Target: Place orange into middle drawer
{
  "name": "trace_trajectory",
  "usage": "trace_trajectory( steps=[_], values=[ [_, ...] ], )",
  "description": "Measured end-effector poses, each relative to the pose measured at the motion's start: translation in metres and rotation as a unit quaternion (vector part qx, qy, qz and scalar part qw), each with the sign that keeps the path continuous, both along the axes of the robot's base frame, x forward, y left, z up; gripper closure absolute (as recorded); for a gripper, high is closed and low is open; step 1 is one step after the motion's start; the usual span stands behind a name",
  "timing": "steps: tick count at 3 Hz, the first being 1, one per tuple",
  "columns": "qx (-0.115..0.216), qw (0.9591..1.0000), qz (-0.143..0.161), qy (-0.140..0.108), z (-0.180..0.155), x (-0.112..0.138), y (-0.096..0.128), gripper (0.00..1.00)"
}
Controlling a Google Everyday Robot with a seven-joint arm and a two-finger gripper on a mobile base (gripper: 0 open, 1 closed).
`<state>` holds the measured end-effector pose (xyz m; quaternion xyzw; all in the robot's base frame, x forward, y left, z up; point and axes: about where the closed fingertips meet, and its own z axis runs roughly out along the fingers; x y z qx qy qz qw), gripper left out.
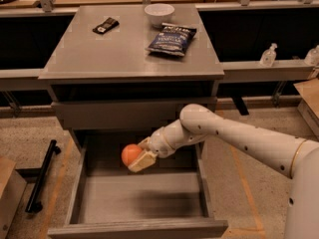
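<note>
Camera view, hand [140, 156] clasping orange [130, 153], over open middle drawer [142, 202].

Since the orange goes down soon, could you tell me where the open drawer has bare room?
The floor of the middle drawer is bare from front panel to back. The gripper, shut on the orange, hangs over its back left. Crowding is only at the rear of the countertop: bowl, snack bag.

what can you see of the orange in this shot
The orange is a small, round, smooth fruit with a matte skin. The gripper holds it in the air, its cream fingers closed on the fruit's underside and the side nearer the arm. It hangs over the rear of the open middle drawer, apparently clear of the floor.
</note>
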<state>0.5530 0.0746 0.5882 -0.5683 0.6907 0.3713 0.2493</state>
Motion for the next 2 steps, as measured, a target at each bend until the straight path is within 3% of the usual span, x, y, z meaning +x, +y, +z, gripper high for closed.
trace_trajectory(
  steps=[1, 2],
  values=[
    [-0.028, 0.9983, 0.003, 0.051, -0.062, -0.023, 0.007, 1.0],
    [-0.057, 0.9931, -0.011, 0.102, -0.119, -0.044, 0.004, 1.0]
  ],
)
